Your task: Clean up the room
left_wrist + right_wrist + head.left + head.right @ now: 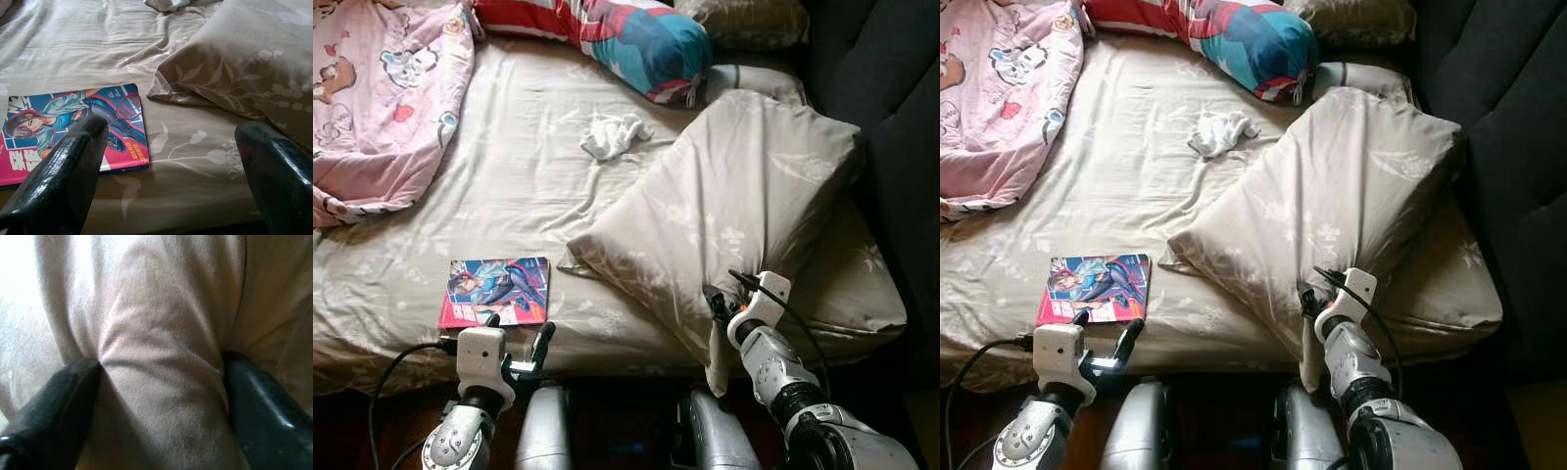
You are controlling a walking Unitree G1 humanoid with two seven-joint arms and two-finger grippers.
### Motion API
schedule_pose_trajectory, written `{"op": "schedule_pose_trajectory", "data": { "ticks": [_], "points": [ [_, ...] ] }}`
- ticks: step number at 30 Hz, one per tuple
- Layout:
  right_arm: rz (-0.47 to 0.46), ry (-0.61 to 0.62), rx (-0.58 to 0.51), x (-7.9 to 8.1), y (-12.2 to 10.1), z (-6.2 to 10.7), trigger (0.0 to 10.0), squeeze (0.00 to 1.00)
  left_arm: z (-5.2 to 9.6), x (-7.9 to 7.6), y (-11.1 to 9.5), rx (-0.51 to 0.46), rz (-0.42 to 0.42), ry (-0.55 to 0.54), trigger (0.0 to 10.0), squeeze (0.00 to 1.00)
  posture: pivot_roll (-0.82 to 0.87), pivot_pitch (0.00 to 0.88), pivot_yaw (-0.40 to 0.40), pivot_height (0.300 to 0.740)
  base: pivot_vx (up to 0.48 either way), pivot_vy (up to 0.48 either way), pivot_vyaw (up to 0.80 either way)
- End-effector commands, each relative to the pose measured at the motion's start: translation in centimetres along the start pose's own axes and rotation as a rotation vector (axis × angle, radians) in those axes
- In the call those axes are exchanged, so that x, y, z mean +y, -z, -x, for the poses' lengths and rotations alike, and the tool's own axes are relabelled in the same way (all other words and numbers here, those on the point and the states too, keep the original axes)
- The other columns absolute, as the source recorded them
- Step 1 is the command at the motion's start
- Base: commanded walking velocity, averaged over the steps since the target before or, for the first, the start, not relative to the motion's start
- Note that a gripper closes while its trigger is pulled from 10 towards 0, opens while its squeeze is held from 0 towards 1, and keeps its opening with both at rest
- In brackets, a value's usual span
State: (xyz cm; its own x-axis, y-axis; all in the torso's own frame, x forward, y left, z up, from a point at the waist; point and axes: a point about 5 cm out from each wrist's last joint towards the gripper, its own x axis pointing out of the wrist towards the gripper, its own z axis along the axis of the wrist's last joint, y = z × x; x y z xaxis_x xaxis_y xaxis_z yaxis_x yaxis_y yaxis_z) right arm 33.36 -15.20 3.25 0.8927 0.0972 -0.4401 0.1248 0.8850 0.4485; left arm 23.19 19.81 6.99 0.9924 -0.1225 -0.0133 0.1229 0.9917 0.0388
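A large beige flowered pillow (734, 206) lies askew on the right half of the bed. My right gripper (715, 311) is open around its near corner, at the bed's front edge. In the right wrist view a thick fold of the pillow's fabric (161, 357) lies between the two black fingers (54, 401). A colourful comic book (496, 291) lies flat near the front edge on the left. My left gripper (519, 333) hovers open just in front of the book, with nothing between its fingers (63, 176).
A crumpled white cloth (612, 134) lies mid-bed. A pink cartoon blanket (382, 98) is bunched at the far left. A red and blue cushion (626, 34) and another pillow (744, 20) sit at the head. A dark padded wall (891, 117) borders the bed's right side.
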Motion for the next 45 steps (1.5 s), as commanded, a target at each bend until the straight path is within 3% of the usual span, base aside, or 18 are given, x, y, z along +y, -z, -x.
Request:
{"op": "schedule_pose_trajectory", "data": {
  "ticks": [1,26,39,45],
  "points": [
    [-0.008,0.010,0.194,-0.1,4.9,0.9,0.0,0.00,0.6,0.2,0.4,0.036,-0.011,0.004,10.0,0.00,0.21,0.387,0.039,0.635,0.000,0.000,0.00],
    [0.072,0.032,0.157,-0.3,4.2,0.7,0.0,0.00,-0.2,0.9,1.0,0.058,-0.023,-0.001,10.0,0.00,0.21,0.347,0.038,0.635,0.000,0.000,0.00],
    [0.117,0.053,0.110,-0.7,2.6,0.5,0.0,0.00,-1.2,0.7,0.9,0.041,-0.019,-0.006,10.0,0.00,0.19,0.294,0.020,0.635,0.000,0.000,0.00],
    [0.141,0.115,0.054,-1.8,0.9,0.4,0.0,0.00,-1.4,0.5,1.2,0.035,-0.015,-0.008,10.0,0.00,0.17,0.266,0.013,0.635,0.000,0.000,0.00]
  ]
}}
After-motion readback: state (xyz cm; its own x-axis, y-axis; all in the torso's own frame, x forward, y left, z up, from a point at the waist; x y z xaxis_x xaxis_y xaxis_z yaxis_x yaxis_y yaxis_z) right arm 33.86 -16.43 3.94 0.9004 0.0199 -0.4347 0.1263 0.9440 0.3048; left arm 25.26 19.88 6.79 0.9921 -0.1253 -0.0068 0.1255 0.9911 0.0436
